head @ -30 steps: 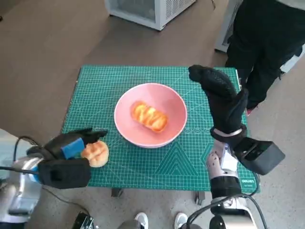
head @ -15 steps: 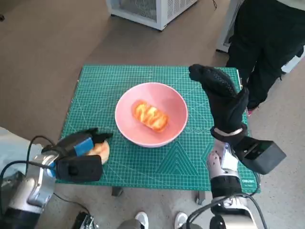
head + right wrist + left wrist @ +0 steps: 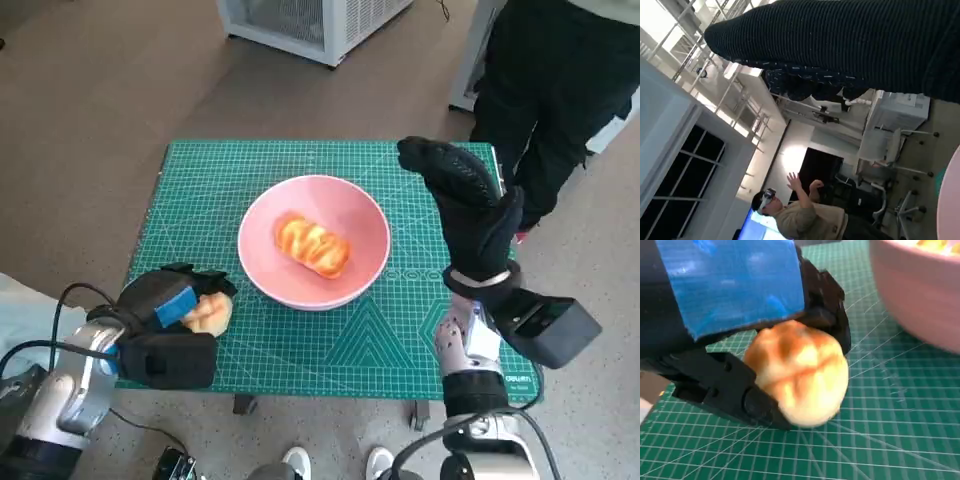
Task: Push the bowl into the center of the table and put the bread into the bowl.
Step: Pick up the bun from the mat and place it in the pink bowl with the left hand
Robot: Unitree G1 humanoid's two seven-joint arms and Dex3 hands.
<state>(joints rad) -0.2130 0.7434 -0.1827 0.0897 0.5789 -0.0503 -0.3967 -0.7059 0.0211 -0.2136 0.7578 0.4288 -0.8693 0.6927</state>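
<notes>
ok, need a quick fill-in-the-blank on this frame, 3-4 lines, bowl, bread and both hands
1. The pink bowl sits on the green ____.
2. One glazed bread already lies ____ the bowl.
3. The round bun rests on the mat with the ____ robot hand closed around it.
4. The right robot hand is raised beside the bowl and holds ____.

Missing words: mat; inside; left; nothing

A green cutting mat (image 3: 300,340) covers the table. A white cabinet (image 3: 310,22) stands on the floor at 12 o'clock. A person in dark trousers (image 3: 550,90) stands at 2 o'clock.
</notes>
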